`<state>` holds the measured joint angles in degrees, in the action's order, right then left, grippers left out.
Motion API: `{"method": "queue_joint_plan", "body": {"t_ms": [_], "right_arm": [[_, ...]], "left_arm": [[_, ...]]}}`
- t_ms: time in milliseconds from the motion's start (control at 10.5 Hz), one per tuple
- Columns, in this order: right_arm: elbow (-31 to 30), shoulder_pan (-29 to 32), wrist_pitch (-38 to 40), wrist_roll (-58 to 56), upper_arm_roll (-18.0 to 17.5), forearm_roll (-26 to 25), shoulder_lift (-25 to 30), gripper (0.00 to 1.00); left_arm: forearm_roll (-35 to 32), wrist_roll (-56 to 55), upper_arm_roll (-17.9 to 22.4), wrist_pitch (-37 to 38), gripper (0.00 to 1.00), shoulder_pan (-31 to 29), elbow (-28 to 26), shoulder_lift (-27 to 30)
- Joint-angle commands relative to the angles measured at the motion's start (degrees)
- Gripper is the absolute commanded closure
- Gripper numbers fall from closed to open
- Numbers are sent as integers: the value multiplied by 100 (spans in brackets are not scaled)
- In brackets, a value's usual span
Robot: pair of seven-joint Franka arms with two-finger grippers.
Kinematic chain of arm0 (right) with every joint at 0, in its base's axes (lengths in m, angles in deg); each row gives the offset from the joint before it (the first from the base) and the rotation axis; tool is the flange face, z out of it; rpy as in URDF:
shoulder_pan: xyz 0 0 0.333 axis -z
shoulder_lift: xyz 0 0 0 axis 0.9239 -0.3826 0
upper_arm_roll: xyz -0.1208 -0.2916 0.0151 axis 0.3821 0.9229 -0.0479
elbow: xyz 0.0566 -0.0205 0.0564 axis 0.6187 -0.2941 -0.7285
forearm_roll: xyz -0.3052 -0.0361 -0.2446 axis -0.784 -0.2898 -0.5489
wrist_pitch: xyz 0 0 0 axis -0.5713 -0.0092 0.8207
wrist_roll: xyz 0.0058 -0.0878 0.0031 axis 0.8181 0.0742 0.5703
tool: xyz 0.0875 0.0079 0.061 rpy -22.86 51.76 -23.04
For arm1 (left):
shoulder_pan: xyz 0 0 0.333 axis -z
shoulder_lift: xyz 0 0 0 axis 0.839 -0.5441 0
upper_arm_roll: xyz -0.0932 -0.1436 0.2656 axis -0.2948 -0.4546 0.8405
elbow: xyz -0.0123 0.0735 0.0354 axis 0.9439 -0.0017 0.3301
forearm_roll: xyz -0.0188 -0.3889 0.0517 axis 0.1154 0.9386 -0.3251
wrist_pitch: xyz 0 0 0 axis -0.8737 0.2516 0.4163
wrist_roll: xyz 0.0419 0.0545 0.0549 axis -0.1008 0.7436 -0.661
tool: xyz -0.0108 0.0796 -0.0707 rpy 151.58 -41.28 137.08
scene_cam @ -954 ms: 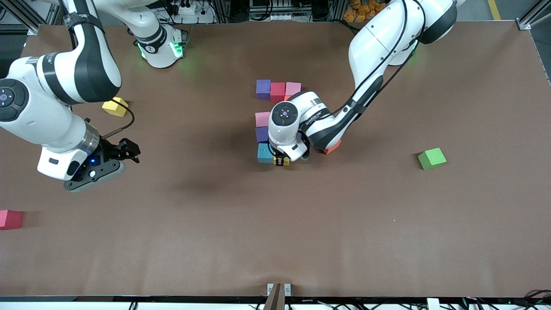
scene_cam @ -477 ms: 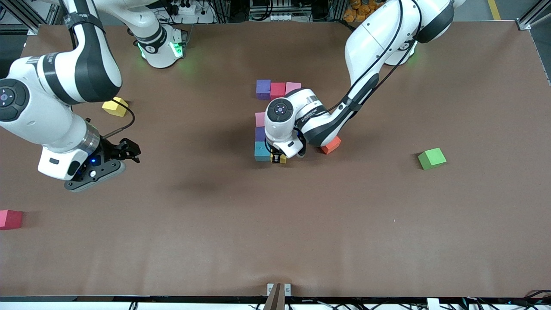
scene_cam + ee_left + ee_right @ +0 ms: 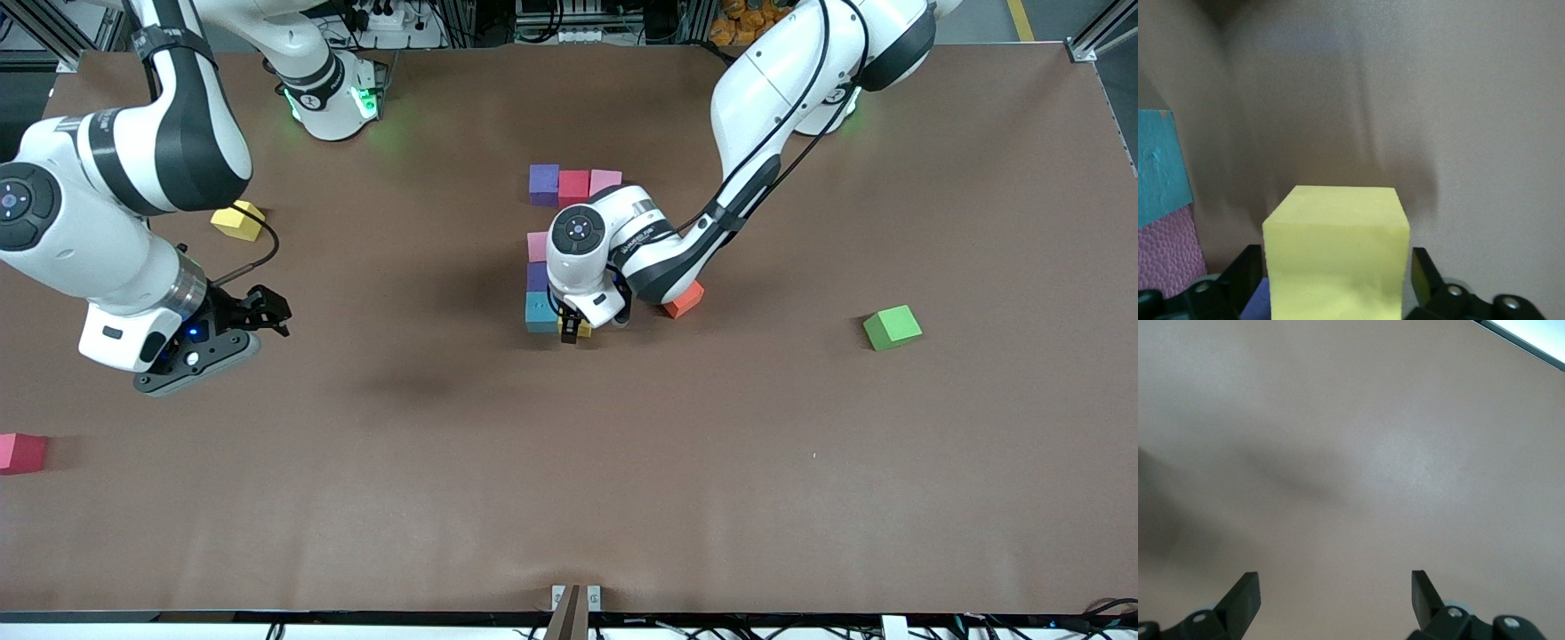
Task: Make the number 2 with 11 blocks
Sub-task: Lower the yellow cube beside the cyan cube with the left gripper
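Observation:
My left gripper (image 3: 575, 331) is opening around a yellow block (image 3: 576, 328), set down right beside the light blue block (image 3: 540, 313), toward the left arm's end. In the left wrist view the yellow block (image 3: 1336, 247) fills the gap between my fingers (image 3: 1248, 273), with the light blue block (image 3: 1161, 167) and a purple block (image 3: 1168, 250) alongside. Purple (image 3: 543, 184), red (image 3: 573, 188) and pink (image 3: 606, 180) blocks form a row. A pink (image 3: 536, 246) and a purple block (image 3: 537, 276) stand in a column above the light blue one. My right gripper (image 3: 267, 311) waits open and empty over bare table (image 3: 1336, 587).
An orange block (image 3: 683, 300) lies beside the left wrist. A second yellow block (image 3: 237, 220) lies near the right arm. A pink block (image 3: 20, 452) sits at the table edge at the right arm's end. A green cube (image 3: 892, 327) lies toward the left arm's end.
My left gripper has shifted a little toward the light blue block with the yellow block in it. The right arm has not moved.

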<state>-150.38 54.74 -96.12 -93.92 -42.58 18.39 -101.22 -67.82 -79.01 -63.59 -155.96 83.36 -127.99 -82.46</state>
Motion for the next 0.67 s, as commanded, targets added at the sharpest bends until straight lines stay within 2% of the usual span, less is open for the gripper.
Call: {"method": "queue_joint_plan", "body": {"t_ms": [0, 573], "right_arm": [[-32, 46, 17, 58, -74, -100, 70, 0], [-23, 28, 16, 67, -91, -100, 70, 0]], "left_arm": [[-113, 72, -6, 344, 0, 31, 119, 113], [-87, 335, -375, 1240, 0, -127, 92, 508]]}}
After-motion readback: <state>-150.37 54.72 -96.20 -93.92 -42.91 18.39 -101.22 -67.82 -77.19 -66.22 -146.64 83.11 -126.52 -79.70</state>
